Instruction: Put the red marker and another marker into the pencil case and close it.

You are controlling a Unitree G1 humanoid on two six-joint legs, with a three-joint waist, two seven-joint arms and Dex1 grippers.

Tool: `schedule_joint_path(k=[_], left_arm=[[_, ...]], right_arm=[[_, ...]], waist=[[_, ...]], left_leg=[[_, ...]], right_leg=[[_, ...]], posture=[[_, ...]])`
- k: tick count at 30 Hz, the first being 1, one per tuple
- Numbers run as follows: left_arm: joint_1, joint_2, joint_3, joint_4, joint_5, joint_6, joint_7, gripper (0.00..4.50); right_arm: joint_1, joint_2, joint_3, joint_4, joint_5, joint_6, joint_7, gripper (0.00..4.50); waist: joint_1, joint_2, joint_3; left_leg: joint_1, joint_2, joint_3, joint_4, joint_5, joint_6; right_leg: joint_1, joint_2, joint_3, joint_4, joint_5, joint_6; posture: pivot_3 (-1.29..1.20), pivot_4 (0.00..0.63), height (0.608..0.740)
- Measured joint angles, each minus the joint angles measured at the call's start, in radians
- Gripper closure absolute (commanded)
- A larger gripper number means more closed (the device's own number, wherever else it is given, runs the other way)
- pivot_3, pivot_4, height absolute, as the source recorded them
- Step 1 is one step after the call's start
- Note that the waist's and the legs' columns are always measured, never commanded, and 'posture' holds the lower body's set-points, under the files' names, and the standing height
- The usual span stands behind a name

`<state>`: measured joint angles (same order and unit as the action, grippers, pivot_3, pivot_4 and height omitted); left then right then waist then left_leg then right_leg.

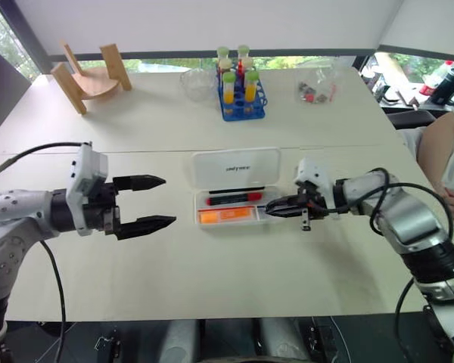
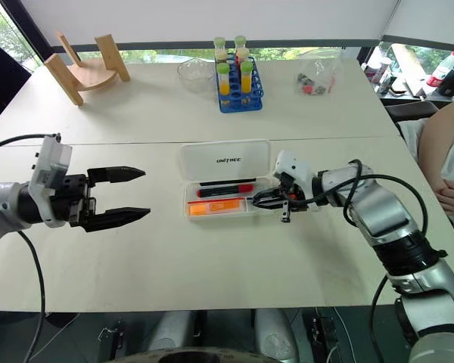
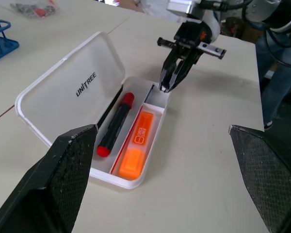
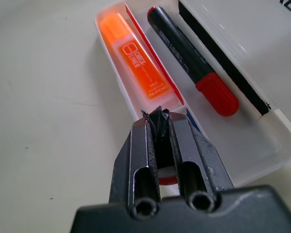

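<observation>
Both markers lie in the open pencil case (image 1: 234, 198); my right gripper (image 1: 276, 206), pressed together and empty at its right end, should hook the far lid (image 1: 236, 167) and fold it nearward; my left gripper (image 1: 145, 202) waits spread.

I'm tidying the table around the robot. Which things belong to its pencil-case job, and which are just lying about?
Job: pencil case, lid open; red marker and orange marker, both in its tray.

Lying about: blue tube rack, wooden stand, clear bowl, bag of small parts.
</observation>
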<state>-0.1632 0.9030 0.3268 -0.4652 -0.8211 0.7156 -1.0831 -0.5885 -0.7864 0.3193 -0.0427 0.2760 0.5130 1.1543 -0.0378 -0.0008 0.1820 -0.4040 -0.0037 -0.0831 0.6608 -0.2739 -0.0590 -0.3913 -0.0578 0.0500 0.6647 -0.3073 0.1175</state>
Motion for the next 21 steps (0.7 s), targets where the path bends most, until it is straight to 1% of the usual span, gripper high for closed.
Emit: schedule_joint_path(k=[2,3,4,6,7,9,13,15,17,21], left_arm=[[0.008,0.0,0.001,-0.015,-0.007,0.0,0.011,0.0],[0.014,0.0,0.001,-0.021,-0.009,0.0,0.017,0.0],[0.017,-0.001,0.001,-0.026,-0.011,0.0,0.021,0.0],[0.031,-0.001,0.002,-0.032,-0.015,-0.001,0.029,0.0],[0.039,-0.001,0.001,-0.035,-0.016,-0.001,0.036,0.0],[0.045,-0.003,0.002,-0.044,-0.018,-0.001,0.048,0.0],[0.051,-0.006,0.002,-0.053,-0.021,-0.002,0.069,0.0],[0.049,-0.018,0.001,-0.046,-0.02,0.001,0.101,0.0],[0.041,-0.032,0.001,-0.018,-0.017,0.001,0.126,0.0],[0.005,-0.044,-0.002,0.1,0.015,-0.012,0.143,0.0]], right_arm=[[-0.026,0.011,0.017,0.05,-0.029,-0.041,0.025,3.53],[-0.037,0.019,0.02,0.066,-0.039,-0.051,0.035,3.15],[-0.043,0.023,0.022,0.076,-0.046,-0.064,0.043,2.67],[-0.052,0.029,0.024,0.094,-0.06,-0.079,0.059,1.65],[-0.055,0.031,0.024,0.102,-0.066,-0.082,0.067,1.06],[-0.059,0.031,0.025,0.109,-0.071,-0.083,0.084,0.06],[-0.061,0.031,0.021,0.103,-0.072,-0.072,0.11,0.06],[-0.062,0.027,-0.008,0.077,-0.051,-0.041,0.114,0.06],[-0.076,0.02,-0.059,0.036,-0.005,0.011,0.114,0.06],[-0.099,-0.034,-0.227,-0.083,0.138,0.171,0.1,0.06]], waist=[[-0.002,0.0,0.0],[-0.002,0.0,0.0],[-0.002,0.0,0.0],[-0.002,0.0,0.0],[-0.002,0.0,0.0],[-0.001,0.0,0.0],[-0.002,0.0,0.0],[-0.002,0.0,0.0],[-0.001,0.001,0.001],[0.005,0.001,0.001]], left_leg=[[0.0,0.0,0.0,0.0,0.0,0.0],[0.0,0.0,0.0,-0.001,0.0,0.0],[-0.001,0.0,-0.001,-0.001,0.0,0.0],[-0.001,0.0,-0.001,-0.001,0.0,0.0],[-0.001,0.0,-0.001,-0.001,0.0,0.0],[-0.001,0.0,-0.001,-0.001,0.0,0.0],[-0.001,0.0,-0.001,-0.001,0.0,0.0],[-0.001,0.0,-0.001,-0.001,0.0,0.0],[-0.001,0.0,-0.002,-0.001,0.0,0.0],[-0.001,0.0,-0.002,-0.001,0.0,0.0]], right_leg=[[0.0,0.0,0.0,0.0,0.0,0.0],[0.0,0.0,0.0,0.0,0.0,0.0],[-0.001,0.0,0.0,0.0,0.0,0.0],[-0.001,0.0,0.0,0.0,0.0,0.0],[-0.001,0.0,0.0,0.0,0.0,0.0],[-0.001,0.0,0.0,0.0,0.0,0.0],[-0.001,0.0,0.0,0.0,0.0,0.0],[-0.001,0.0,0.0,0.0,0.0,0.0],[-0.001,0.0,0.0,0.0,0.0,0.0],[-0.001,0.0,0.0,0.0,0.0,0.0]], posture=[[0.0,0.15,0.74],[0.0,0.15,0.74],[0.0,0.15,0.74],[0.0,0.15,0.74],[0.0,0.15,0.74],[0.0,0.15,0.74],[0.0,0.15,0.74],[0.0,0.15,0.74],[0.0,0.15,0.74],[0.0,0.15,0.74]])
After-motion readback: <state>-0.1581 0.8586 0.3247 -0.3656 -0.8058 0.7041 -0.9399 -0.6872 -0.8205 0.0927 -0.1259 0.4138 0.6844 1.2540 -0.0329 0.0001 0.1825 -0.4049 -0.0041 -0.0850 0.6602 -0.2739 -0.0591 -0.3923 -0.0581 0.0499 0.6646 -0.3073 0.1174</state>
